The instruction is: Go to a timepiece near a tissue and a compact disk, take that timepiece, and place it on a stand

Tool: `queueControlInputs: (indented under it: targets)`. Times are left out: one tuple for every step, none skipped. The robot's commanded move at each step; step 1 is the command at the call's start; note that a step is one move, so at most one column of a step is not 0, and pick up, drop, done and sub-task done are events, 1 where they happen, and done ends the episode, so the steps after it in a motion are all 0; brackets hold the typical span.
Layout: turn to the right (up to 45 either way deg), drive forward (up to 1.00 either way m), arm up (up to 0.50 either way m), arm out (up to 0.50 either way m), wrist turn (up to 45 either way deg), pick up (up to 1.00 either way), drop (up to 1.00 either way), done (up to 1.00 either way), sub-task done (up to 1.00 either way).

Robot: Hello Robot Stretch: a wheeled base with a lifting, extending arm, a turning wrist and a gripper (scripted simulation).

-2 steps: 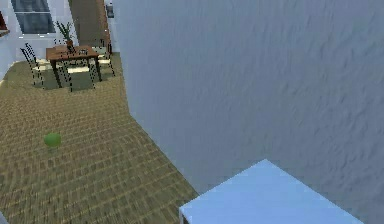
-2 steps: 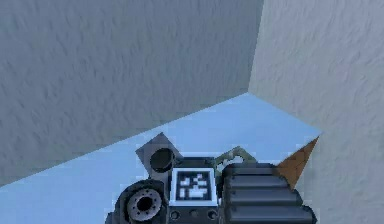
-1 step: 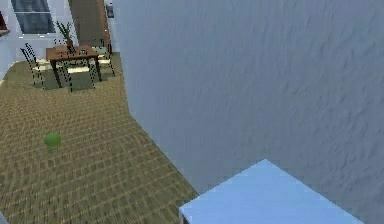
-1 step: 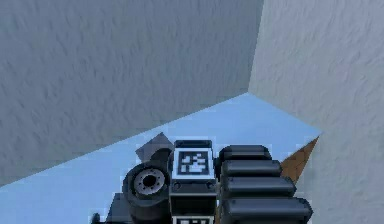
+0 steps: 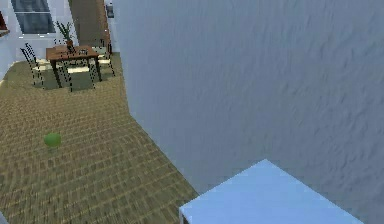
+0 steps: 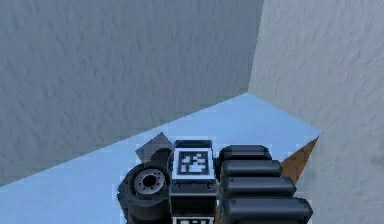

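Arm side view: pale blue bench (image 6: 250, 115) set into a corner where two grey-blue walls (image 6: 110, 60) meet; its brown side shows at the right edge. The dark arm (image 6: 255, 185) rises from the bottom edge over the bench top. A white marker (image 6: 193, 162) with black marks sits at the arm's far end. Left of it is the pincer (image 6: 148, 186), a dark rounded body low over the blue surface.

Pincer fingers not made out, so spread or pressed together: cannot tell. Whether it holds anything: cannot tell.

A small grey slab (image 6: 153, 147) lies just beyond the pincer body, against the bench top. Touching or apart not clear. Shape too vague to call it the timepiece.

Forward view: a corner of the same blue bench (image 5: 265, 195) at bottom right, hard against the big wall (image 5: 260, 80). Woven brown floor (image 5: 90, 170) runs off to the left, with a green ball (image 5: 52, 140) on it, well apart from the bench. Far off at upper left stands a dining table (image 5: 72, 57) ringed with chairs (image 5: 38, 68), a plant (image 5: 67, 38) on top, and a window (image 5: 30, 15) behind.
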Motion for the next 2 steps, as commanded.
queueControlInputs:
  targets:
    - [0.0,0.00,0.00,0.00,45.0,0.00,0.00,0.00,0.00]
    - [0.0,0.00,0.00,0.00,45.0,0.00,0.00,0.00,0.00]
